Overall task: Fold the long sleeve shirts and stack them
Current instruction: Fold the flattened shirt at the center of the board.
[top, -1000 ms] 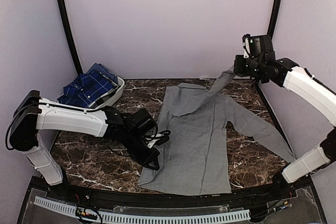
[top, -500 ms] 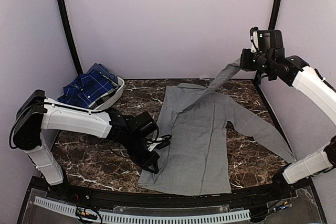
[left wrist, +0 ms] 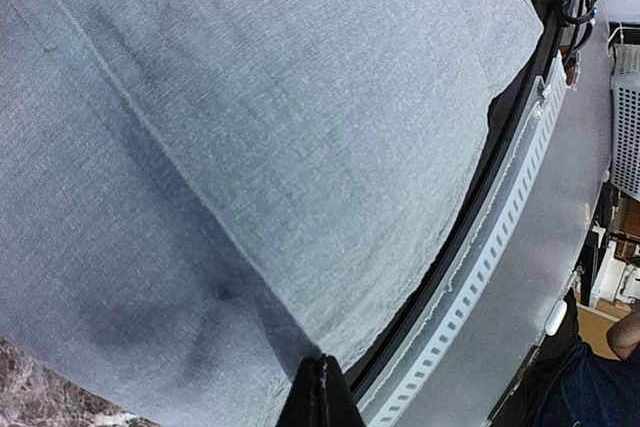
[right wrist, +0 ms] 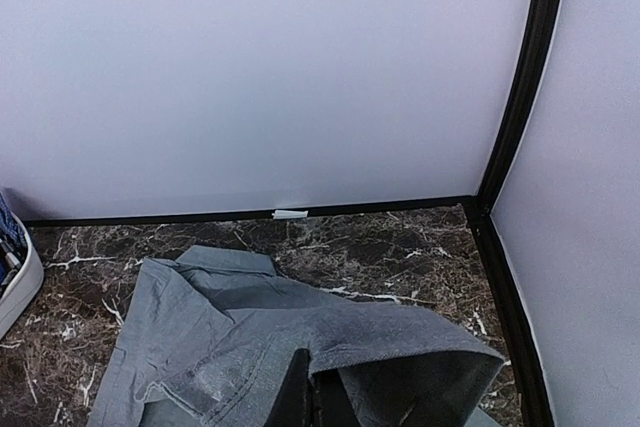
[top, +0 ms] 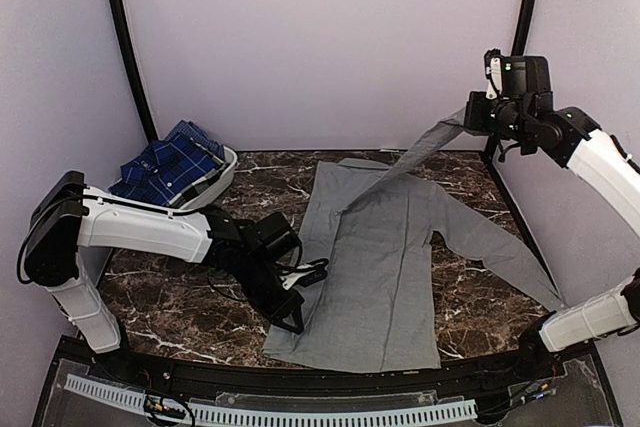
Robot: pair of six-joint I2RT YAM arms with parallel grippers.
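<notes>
Right claw [top: 469, 125] was clamped shut on a raised sleeve of the plain grey cloth shirt [top: 380, 247]; left claw [top: 296, 319] pinched its near edge, other cuff out of sight.

Lab test booth: plain walls [top: 320, 47] enclosing a marble table [top: 170, 309].

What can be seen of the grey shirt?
The grey shirt is plain mid-grey cloth, collared, long-sleeved. It lies spread on the marble table, collar far, hem near. The right gripper, shut, holds one sleeve up and taut; the left gripper pinches the hem's left corner. The other sleeve lies flat rightward.
</notes>
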